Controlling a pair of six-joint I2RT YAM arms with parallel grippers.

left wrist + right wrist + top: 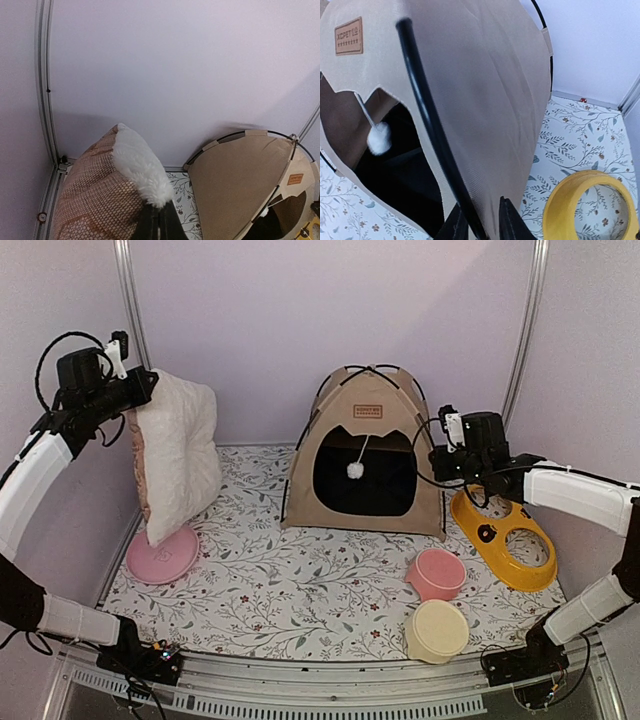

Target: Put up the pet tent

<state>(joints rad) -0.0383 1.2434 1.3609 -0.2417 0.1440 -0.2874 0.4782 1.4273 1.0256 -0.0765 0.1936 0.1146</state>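
1. The pet tent [365,455] stands upright at the back of the surface [270,580].
2. My left hand [159,222] is clenched on the cushion [100,200].
3. My right hand [479,215] straddles the tent's black pole [425,115]; whether it is grasping or released, I cannot tell.

You're looking at pale lilac walls [300,310], evenly lit, with metal posts [128,300] in the far corners. A leaf-print mat [300,570] lies underneath, a metal rail [330,682] along its near edge.
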